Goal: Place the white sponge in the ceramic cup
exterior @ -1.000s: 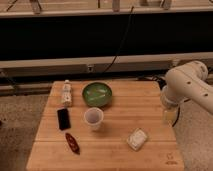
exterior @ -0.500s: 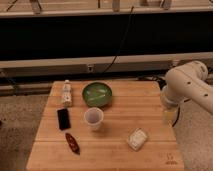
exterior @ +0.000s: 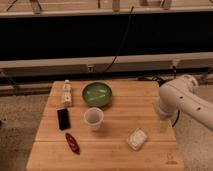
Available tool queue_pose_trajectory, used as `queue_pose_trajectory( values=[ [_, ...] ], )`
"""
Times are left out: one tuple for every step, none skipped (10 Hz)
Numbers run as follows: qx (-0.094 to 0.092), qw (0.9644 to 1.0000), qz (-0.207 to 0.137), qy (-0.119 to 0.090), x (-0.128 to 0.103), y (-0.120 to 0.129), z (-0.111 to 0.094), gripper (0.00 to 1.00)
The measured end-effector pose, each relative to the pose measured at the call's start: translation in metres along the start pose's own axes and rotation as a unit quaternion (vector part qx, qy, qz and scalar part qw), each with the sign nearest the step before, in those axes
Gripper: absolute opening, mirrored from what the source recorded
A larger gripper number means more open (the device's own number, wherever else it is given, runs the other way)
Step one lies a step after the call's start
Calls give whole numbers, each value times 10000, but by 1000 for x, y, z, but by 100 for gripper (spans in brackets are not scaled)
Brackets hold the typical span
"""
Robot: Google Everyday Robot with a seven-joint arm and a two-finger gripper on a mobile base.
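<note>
Camera view is showing the white sponge (exterior: 137, 138) lying flat near the front right of the wooden surface (exterior: 131, 111), untouched, with the ceramic cup (exterior: 93, 118) standing upright to its left and a little further back, well apart from it. The step in hand, as I am judging it, is the approach and grasp.

To do it well, the hand (exterior: 163, 122) is needing to come over the sponge from above and line its fingers across the block's narrower sides. The sponge is sitting slightly turned on the boards, so a small wrist rotation is looking worthwhile. The block is probably soft, so a gentle squeeze should be enough. Too hard a squeeze is risking a bulge that would snag on the cup's rim, since sponge and cup mouth are looking close in width. The carry should be aiming at the cup and not at the green bowl (exterior: 97, 94) just behind it. The white bottle (exterior: 66, 93) at the far left is lying well out of the way.

The arm (exterior: 182, 97) is hanging over the right edge of the surface, its bulky white elbow raised and the forearm pointing down. The hand is hovering high beside that edge, to the right of the sponge and slightly behind it, fingers apart and holding nothing.
</note>
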Motion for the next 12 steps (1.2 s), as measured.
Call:
queue_pose_trajectory(
  values=[
    [2,10000,-92,-15,-4,2,1,80],
    [16,9997,-229,-34,-11,5,4,80],
    [38,9991,-418,-13,-16,9,14,80],
    [49,9982,-603,15,-19,12,23,80],
    [52,9970,-774,19,-26,14,26,80],
    [45,9944,-1056,32,-36,18,31,80],
    [42,9932,-1165,44,-40,20,32,80],
    [33,9918,-1275,46,-42,21,37,80],
    [21,9898,-1427,11,-45,22,44,80],
    [-6,9869,-1613,-37,-52,25,54,80],
    [-20,9849,-1730,-63,-56,26,60,80],
    [-46,9827,-1852,-95,-61,28,66,80]
  ],
)
